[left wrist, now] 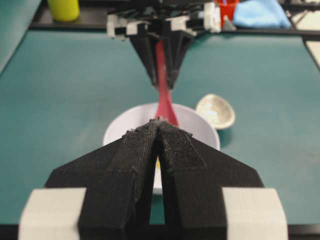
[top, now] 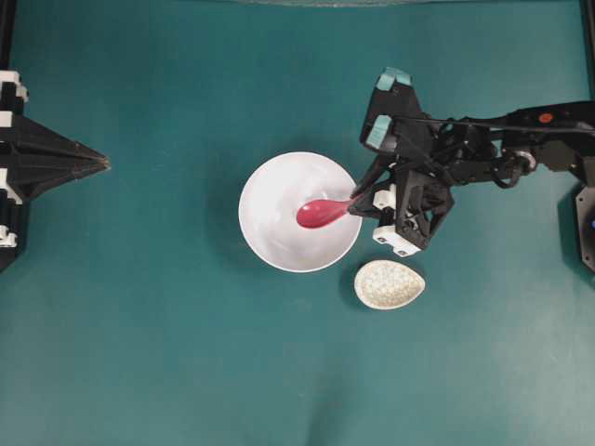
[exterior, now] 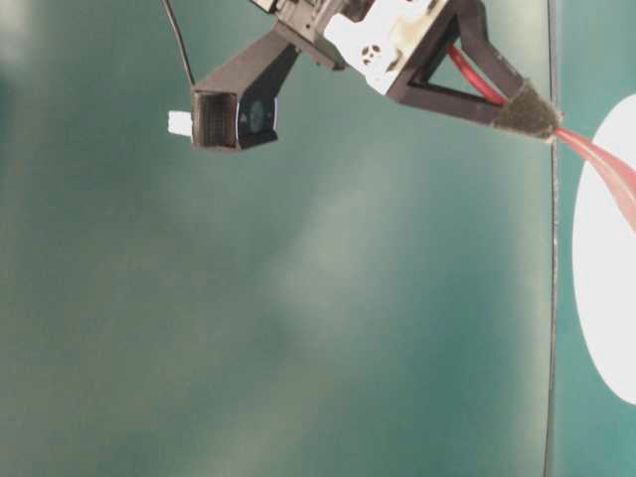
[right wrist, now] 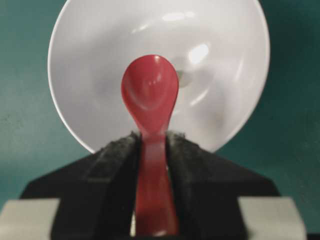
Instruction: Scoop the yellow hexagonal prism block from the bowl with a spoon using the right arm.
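The right gripper point(right wrist: 152, 150) has its two black padded fingers point(right wrist: 112, 160) pressed against the straight handle of the pink-red spoon point(right wrist: 150, 95), one pad on each side — a firm grip, with the handle running back between them toward the wrist. The spoon's deep oval scoop points away from the gripper, hollow side up, and hangs over the inside of the white bowl point(right wrist: 90, 45). From overhead the scoop point(top: 321, 213) sits inside the bowl's right half, with the handle crossing the bowl's right rim to the gripper point(top: 356, 206). In the right wrist view the scoop looks empty.

The yellow hexagonal prism block point(right wrist: 183, 78) shows only as a small pale spot on the bowl's floor just to the right of the scoop's edge; whether the spoon touches it cannot be told. In the left wrist view a sliver of yellow point(left wrist: 158, 163) peeks out in the bowl behind the left fingers.

The left gripper point(left wrist: 159, 125) has its fingers drawn together, tips meeting, nothing between them — it sits at the left edge of the overhead view point(top: 100, 163), well apart from the bowl point(top: 270, 186).

A small speckled oval spoon rest point(top: 389, 284) lies on the teal table point(top: 139, 353) just beside the bowl, at its lower right.
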